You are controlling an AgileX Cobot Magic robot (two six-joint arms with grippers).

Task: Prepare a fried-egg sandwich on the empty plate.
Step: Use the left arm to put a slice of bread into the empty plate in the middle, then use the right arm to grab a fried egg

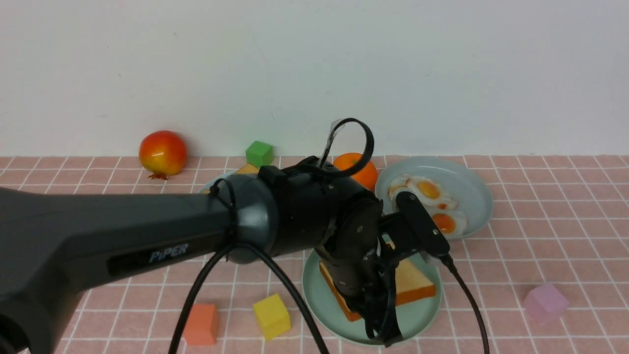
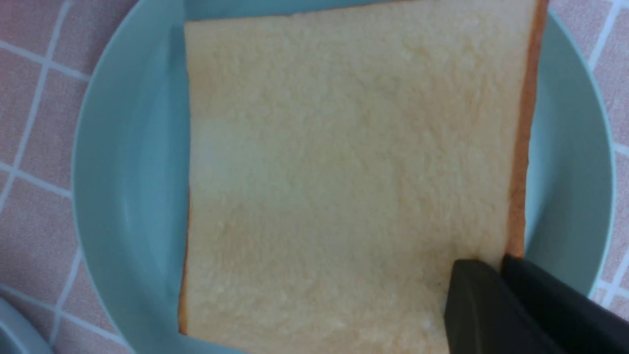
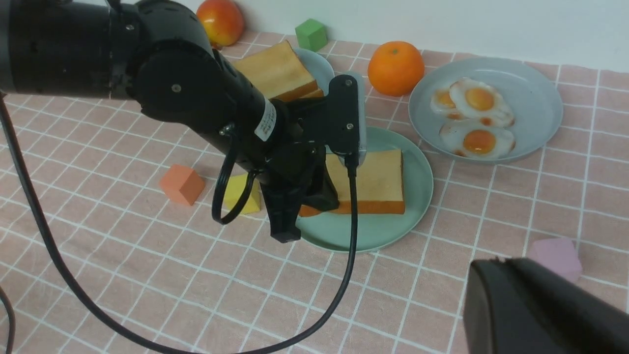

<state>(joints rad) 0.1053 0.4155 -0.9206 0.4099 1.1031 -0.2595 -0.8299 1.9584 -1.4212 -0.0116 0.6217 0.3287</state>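
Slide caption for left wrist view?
Left gripper at the crust corner of a square golden toast slice lying on the round mint-green plate.

Plate: you are seeing it lying nearest you, just right of centre.
Toast slice: it is lying on the plate, its near edge lifted in the left gripper.
Egg plate: it is sitting behind the plate, to the right, with the eggs lying in it.
Orange: it is resting just left of the egg plate.
Toast stack: it is sitting on a small plate, left of the orange.
Far cube: you are finding it behind the toast stack, by the wall.
Round fruit: it is standing far left, by the wall.
Inner cube: it is sitting just left of the plate.
Outer cube: it is sitting left of the inner cube.
Lone cube: it is sitting right of the plate, apart.
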